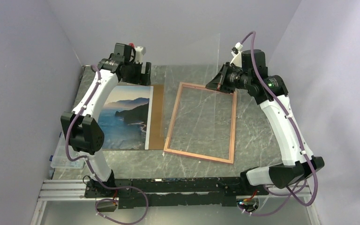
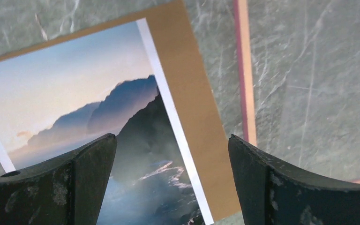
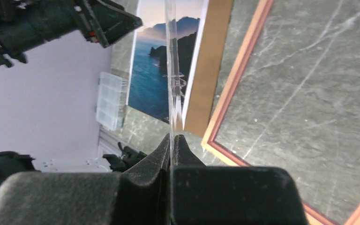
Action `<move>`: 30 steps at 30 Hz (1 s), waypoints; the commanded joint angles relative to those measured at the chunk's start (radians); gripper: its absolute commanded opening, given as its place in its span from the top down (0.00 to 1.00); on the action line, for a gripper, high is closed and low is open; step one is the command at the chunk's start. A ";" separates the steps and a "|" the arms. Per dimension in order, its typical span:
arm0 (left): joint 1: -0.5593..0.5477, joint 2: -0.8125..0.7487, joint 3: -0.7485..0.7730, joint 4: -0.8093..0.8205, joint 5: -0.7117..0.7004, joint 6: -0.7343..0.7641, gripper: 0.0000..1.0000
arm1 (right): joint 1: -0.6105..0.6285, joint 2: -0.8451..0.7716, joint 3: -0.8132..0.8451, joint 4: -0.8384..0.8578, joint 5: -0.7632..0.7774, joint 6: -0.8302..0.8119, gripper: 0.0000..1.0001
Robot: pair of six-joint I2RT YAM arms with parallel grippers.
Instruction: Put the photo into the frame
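Two arms are bolted at the near edge of the bench (image 1: 262, 136), and the task's things lie flat just beyond them, side by side. On the left, the photo (image 1: 124, 119) lies face up on a brown backing board (image 1: 157, 117), and a strip of board shows along the photo's right edge. Just to the right of the board lies the frame (image 1: 197, 156), with bare bench showing through its opening, so the photo is not yet in it.

Farther back, the left fingers (image 2: 51, 187) are spread wide and hold nothing. They hang over the photo's far right corner. The photo's white border and the strip of board sit in the gap between them, and the frame's left rail runs just beyond. That suits a grasp on the photo's free edge, probably the next move.

At the frame's far edge, the right fingers (image 3: 154, 159) are pinched tight on a clear pane (image 3: 172, 70), seen edge-on in the right wrist view. From above it is barely visible, but it seems to stand upright over the frame's far left corner. Holding it up likely keeps the opening free for the photo.
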 commanded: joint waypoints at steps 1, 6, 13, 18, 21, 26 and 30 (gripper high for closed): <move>0.007 -0.021 -0.100 -0.006 0.014 -0.005 0.05 | -0.054 -0.064 -0.116 0.125 -0.117 0.047 1.00; 0.003 -0.017 -0.227 0.040 0.052 -0.007 0.08 | -0.146 -0.149 -0.526 0.413 -0.255 0.127 1.00; -0.026 0.005 -0.305 0.072 0.082 0.022 0.15 | -0.257 -0.167 -0.701 0.487 -0.301 0.059 1.00; -0.078 0.026 -0.307 0.079 0.078 0.034 0.16 | -0.284 -0.134 -0.687 0.418 -0.265 -0.041 1.00; -0.111 0.046 -0.309 0.088 0.083 0.036 0.17 | -0.287 -0.118 -0.670 0.380 -0.220 -0.100 1.00; -0.156 0.100 -0.297 0.095 0.071 0.050 0.22 | -0.287 -0.100 -0.662 0.374 -0.181 -0.175 1.00; -0.177 0.148 -0.277 0.101 0.077 0.053 0.30 | -0.288 -0.075 -0.655 0.381 -0.180 -0.196 1.00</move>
